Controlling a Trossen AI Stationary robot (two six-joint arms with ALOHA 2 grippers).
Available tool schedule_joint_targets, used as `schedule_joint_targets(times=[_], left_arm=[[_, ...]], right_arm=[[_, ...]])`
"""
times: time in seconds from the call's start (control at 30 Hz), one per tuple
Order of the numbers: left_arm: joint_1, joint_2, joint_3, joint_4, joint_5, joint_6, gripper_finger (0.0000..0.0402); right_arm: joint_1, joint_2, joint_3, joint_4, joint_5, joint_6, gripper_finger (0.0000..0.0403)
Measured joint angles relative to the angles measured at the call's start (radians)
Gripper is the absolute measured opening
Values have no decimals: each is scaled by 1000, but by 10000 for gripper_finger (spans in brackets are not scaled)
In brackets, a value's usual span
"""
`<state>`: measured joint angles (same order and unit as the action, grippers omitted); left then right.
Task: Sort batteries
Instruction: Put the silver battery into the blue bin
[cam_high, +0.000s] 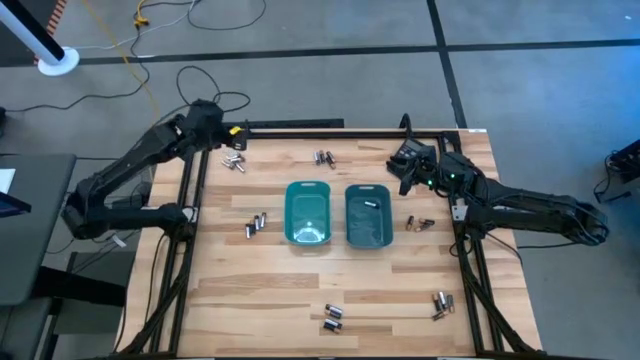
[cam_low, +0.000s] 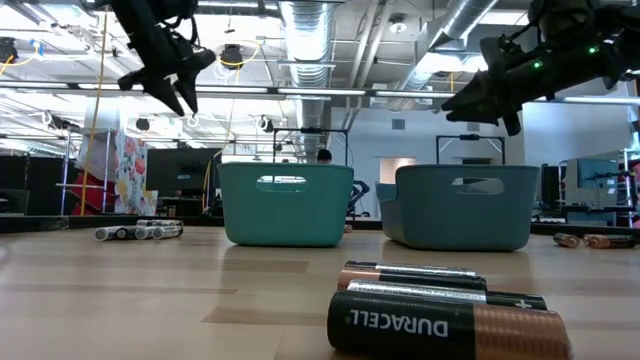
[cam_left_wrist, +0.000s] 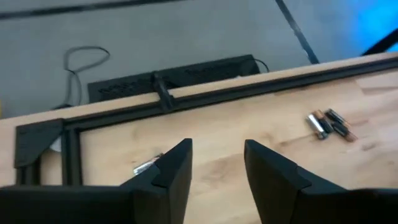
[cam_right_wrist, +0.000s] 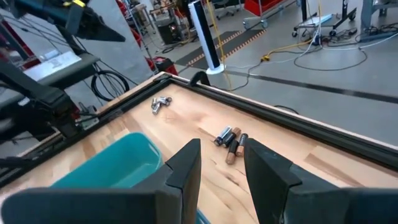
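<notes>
Small batteries lie in loose groups on the wooden table: far left (cam_high: 235, 160), far middle (cam_high: 323, 157), left of the trays (cam_high: 256, 225), right of them (cam_high: 420, 224), and near the front edge (cam_high: 333, 318). One battery (cam_high: 370, 203) lies inside the right teal tray (cam_high: 385, 235); the left teal tray (cam_high: 290, 215) stands beside it. My left gripper (cam_high: 236, 145) hovers open above the far left group (cam_left_wrist: 146, 165), holding nothing. My right gripper (cam_high: 403, 170) hangs open in the air right of the far middle group (cam_right_wrist: 229, 140), also holding nothing.
A black frame (cam_high: 300, 130) runs along the table's far edge and down both sides. More batteries lie at the front right (cam_high: 440, 305). Bare wood stretches between the trays and the front edge. Cables lie on the floor beyond the table (cam_high: 200, 85).
</notes>
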<state>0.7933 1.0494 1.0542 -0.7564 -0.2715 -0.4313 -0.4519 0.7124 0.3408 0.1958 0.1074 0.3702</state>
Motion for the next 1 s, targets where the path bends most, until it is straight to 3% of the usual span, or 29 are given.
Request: schedule_joint_targets(times=[0.23, 0.8, 1.0], left_arm=[[172, 90, 0, -70, 239, 76, 198], [208, 409, 0, -84, 295, 258, 197], [215, 490, 0, -106, 304, 18, 197]], right_arm=[[-10, 0, 0, 0, 0, 23, 138], [-12, 0, 0, -1, 1, 58, 138], [-12, 0, 0, 0, 2, 75, 138]])
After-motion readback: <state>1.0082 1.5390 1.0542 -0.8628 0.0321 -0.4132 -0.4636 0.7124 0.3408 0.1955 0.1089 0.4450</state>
